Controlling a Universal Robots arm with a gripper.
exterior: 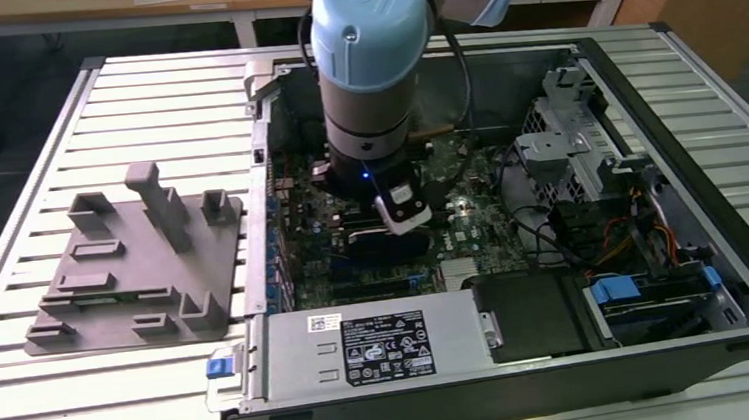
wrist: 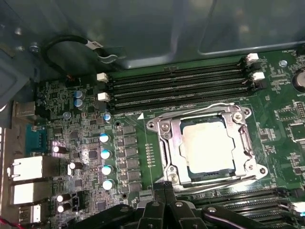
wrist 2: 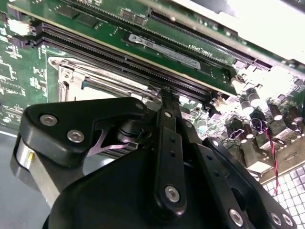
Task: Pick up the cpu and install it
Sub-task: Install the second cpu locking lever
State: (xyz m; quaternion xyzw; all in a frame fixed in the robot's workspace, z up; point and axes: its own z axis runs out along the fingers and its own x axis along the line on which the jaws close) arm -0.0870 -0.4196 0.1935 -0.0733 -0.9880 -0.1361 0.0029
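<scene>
Inside the open computer case [exterior: 701, 275], the cpu [wrist: 207, 145] lies seated in the motherboard socket [wrist: 164, 143], within its metal frame. The gripper [wrist: 164, 186] hangs just above the socket's edge, fingers [wrist 2: 167, 114] pressed together and gripping nothing.

exterior: high, angled down | wrist views: close over motherboard [wrist: 86, 143] | shared: socket [wrist: 205, 145]

A: Where is there room around the socket [wrist: 206, 145]?

B: In the first wrist view, straight above the cpu [wrist: 208, 147]; the metal frame rings it on all sides. Memory slots [wrist: 178, 86] lie at 12 o'clock, capacitors [wrist: 105, 161] at 9.

A: And the gripper [wrist: 164, 188]?

B: Just beside the frame, at 6 o'clock.
</scene>
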